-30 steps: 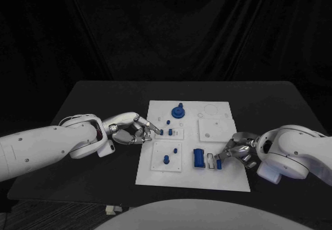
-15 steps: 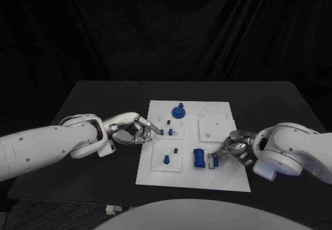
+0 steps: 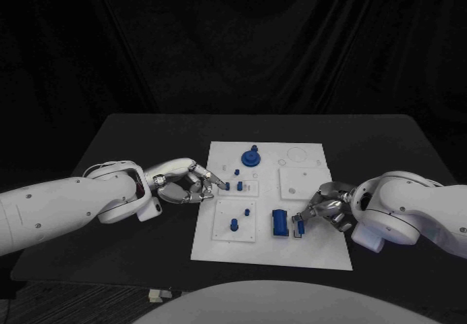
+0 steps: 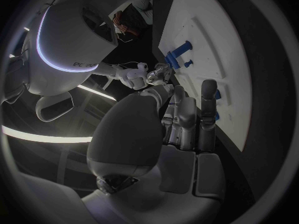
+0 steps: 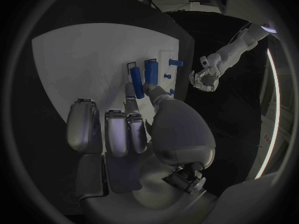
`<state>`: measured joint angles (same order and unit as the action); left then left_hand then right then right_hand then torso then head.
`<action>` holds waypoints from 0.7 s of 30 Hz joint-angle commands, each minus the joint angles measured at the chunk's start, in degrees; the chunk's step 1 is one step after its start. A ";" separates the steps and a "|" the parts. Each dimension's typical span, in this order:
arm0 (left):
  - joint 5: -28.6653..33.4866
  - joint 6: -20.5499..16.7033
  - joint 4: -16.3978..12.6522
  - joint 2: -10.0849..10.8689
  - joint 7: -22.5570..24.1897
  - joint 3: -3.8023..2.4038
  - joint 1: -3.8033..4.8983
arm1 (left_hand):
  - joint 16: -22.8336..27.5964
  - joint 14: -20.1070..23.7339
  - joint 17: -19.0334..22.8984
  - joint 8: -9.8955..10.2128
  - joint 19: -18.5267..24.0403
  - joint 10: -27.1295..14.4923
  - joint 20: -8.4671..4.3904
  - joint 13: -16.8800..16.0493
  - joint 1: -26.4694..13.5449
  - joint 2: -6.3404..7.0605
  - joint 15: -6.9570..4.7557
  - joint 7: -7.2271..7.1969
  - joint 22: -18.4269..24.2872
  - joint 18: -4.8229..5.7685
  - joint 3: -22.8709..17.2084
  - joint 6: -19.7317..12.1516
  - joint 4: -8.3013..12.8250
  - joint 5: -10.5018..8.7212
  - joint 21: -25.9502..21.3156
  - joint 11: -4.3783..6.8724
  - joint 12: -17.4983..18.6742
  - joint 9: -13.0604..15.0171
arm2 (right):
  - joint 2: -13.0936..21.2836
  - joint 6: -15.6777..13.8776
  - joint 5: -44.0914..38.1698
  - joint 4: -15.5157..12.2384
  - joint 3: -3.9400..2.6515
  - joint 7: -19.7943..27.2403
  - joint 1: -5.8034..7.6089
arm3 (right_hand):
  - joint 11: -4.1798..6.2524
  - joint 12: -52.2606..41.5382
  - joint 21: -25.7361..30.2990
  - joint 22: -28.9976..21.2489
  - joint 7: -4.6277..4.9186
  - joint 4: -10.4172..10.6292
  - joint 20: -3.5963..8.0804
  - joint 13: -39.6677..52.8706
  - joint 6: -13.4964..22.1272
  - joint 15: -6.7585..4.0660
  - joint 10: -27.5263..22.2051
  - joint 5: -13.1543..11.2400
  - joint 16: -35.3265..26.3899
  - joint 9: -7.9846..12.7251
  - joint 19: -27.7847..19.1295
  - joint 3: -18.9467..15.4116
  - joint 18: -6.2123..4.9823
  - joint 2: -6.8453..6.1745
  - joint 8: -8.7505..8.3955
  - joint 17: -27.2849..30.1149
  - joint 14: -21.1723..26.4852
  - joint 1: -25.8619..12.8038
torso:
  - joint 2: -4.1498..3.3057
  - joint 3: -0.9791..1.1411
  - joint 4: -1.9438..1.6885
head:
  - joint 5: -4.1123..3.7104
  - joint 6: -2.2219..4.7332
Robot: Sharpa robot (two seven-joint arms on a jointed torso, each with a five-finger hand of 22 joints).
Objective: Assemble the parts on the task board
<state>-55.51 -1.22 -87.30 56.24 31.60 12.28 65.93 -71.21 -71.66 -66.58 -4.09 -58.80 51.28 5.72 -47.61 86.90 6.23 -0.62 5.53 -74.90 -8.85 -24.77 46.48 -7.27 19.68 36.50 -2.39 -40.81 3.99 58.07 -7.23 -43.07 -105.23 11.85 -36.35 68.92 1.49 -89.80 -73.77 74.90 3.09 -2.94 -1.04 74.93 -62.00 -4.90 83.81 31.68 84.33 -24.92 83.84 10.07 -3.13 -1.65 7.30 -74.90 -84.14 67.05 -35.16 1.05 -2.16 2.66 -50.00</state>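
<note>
Right hand [image 3: 326, 210] moved inward, pinching blue bar [image 3: 301, 228]; block [image 3: 279, 223] beside.

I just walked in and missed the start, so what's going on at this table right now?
A two-armed robot is putting small blue parts together on a white task board on a black table. Its right hand pinches a narrow blue bar, standing it beside a wider blue block near the board's front. Its left hand rests at the board's left edge, fingertips by two small blue pegs. A round blue knob sits near the far edge, and two more pegs stand in the front-left panel.
</note>
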 commanded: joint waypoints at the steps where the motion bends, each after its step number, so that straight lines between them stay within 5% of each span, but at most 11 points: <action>1: 0.52 0.40 -0.16 -0.08 0.58 -0.04 -0.06 | 0.22 0.41 0.04 -0.03 0.29 0.35 -0.04 0.04 -0.60 0.10 0.07 -0.13 -2.38 -0.70 -0.45 -0.07 0.02 0.25 0.24 0.19 -0.39 -0.06 | -0.12 0.73 -1.48 0.10 0.00 -0.53 -0.13 | 0.08 -0.20 0.22 10.42 0.03 -0.19 -0.22 15.07 0.48 -0.22 6.19 -0.93 0.03 -0.11 0.07 0.34 -0.35 0.39 0.11 -4.85 -3.89 -0.44 | 0.00 0.00 0.00 | 0.06 0.00; 3: 0.52 0.40 -0.16 -0.08 0.59 -0.04 -0.06 | 0.22 0.41 0.04 -0.03 0.29 0.35 -0.04 0.04 -0.60 0.10 0.07 -0.13 -2.38 -0.70 -0.45 -0.07 0.02 0.25 0.24 0.19 -0.39 -0.06 | -0.16 0.86 -1.77 0.15 0.00 -0.57 -0.16 | 0.07 -0.20 0.27 10.42 0.04 -0.17 -0.27 15.07 0.56 -0.18 6.19 -2.70 0.02 -0.14 0.07 0.30 -0.36 0.46 0.19 -4.83 -3.88 -0.88 | -0.01 0.01 -0.01 | 0.05 0.00; 21: 0.52 0.41 -0.15 -0.09 0.58 -0.04 -0.08 | 0.22 0.41 0.04 -0.03 0.29 0.35 -0.04 0.04 -0.60 0.10 0.07 -0.13 -2.38 -0.70 -0.45 -0.07 0.02 0.25 0.24 0.19 -0.39 -0.06 | -0.08 1.41 -2.80 0.12 0.00 -0.73 -0.83 | 0.00 -0.20 0.59 10.35 0.10 -0.03 -0.32 15.07 0.71 -0.13 6.19 -4.10 -0.14 -0.18 -0.02 0.22 -0.42 0.59 0.32 -4.56 -3.82 -1.59 | -0.01 0.01 -0.01 | 0.10 0.00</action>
<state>-55.51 -1.20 -87.32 56.23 31.60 12.28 65.92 -71.21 -71.66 -66.58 -4.09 -58.80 51.29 5.72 -47.63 86.90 6.23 -0.62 5.53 -74.90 -8.85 -24.77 46.49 -7.27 19.68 36.50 -2.39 -40.81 4.00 57.95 -6.49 -45.23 -105.02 11.85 -36.39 68.24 1.40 -89.80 -73.54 74.94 3.10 -3.16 -1.04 74.91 -61.59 -4.85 83.71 27.89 84.33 -25.01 83.84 10.29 -3.13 -1.03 7.39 -74.90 -84.11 65.98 -35.16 1.05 -2.17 2.75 -50.00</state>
